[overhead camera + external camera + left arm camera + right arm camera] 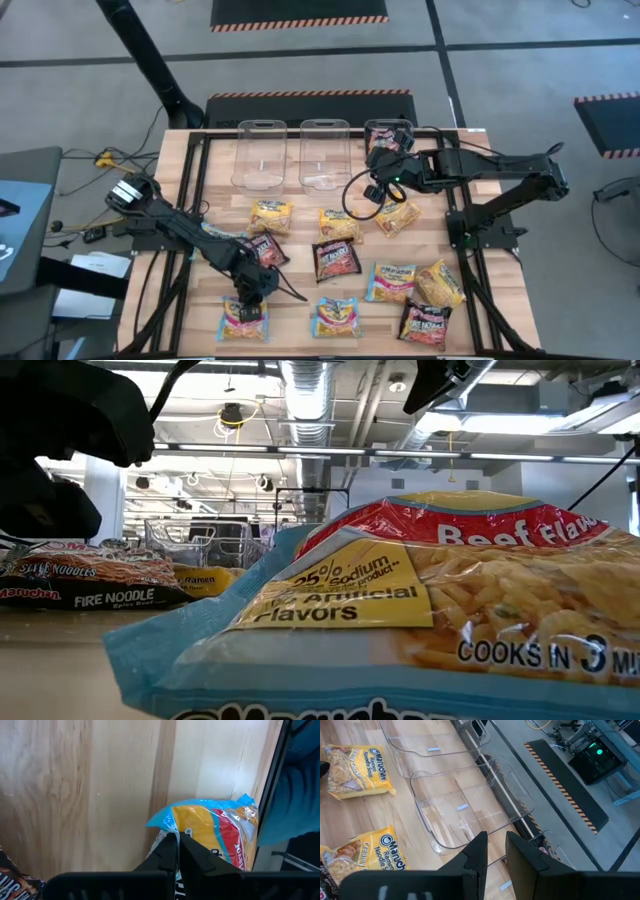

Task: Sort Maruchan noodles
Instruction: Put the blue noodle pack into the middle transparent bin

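High view, item one: a light blue and yellow crinkly ramen packet (243, 318) lies flat near the table's front left corner, its longer side running roughly along the front edge. The left gripper (255, 293) is directly over its rear edge, nearer to it than anything else. In the left wrist view the two dark fingers (167, 851) are pressed together at the packet's blue sealed edge (210, 832); whether they actually pinch the wrapper cannot be told. Judged from this, the packet lies just forward of the pincer, toward the front edge, and any lift depends on that edge being caught.

Item two: the other noodle packets across the wooden table (300, 215). A black-red one (266, 249) sits just behind the left gripper and another (336, 260) at mid-table; yellow-orange ones (270, 216) lie nearer the back; a second light blue one (338, 316) lies along the front edge, a third (391, 281) farther right.

Item three: three clear plastic bins in a row along the back edge; the left bin (261, 153) and middle bin (325, 153) look empty.

Item four: the right gripper (390, 135) hangs above the rightmost bin (465, 815), fingers slightly parted, holding nothing visible.
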